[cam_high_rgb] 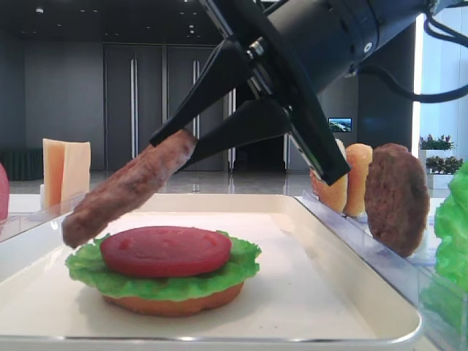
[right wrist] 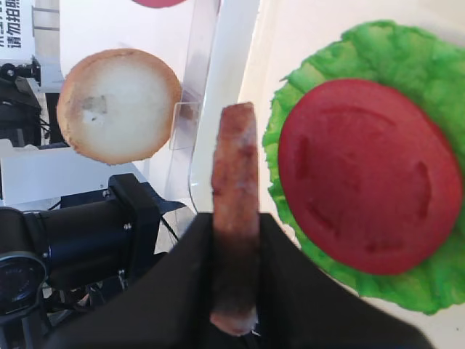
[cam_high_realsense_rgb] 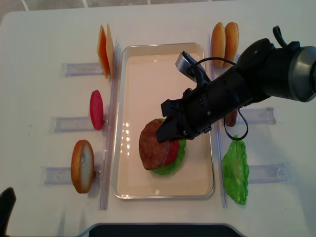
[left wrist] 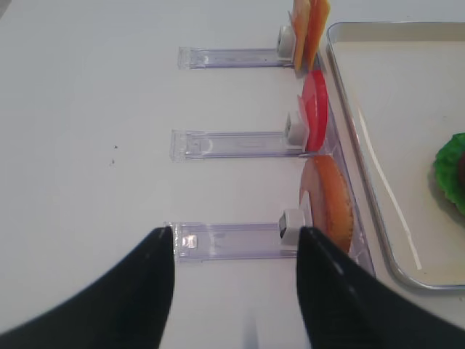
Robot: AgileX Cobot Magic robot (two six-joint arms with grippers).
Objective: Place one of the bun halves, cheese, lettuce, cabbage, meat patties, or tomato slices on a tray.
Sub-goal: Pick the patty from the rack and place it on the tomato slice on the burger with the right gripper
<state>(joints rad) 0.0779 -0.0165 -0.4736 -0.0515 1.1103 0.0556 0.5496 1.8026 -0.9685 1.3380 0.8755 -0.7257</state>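
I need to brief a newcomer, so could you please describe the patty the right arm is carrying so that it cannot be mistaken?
Find the cream tray mid-table and the stack on it: bun, lettuce, tomato slice. Tilted above that stack, pinched in the right gripper, is the meat patty. It is the dark-brown grainy disc in the air, whereas the other patty stands upright in the right-hand rack.

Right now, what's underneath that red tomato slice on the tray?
Under the tomato slice lies a green lettuce leaf, and below that a bun half resting on the tray. The bun's top face is covered, so anything between the layers cannot be seen.
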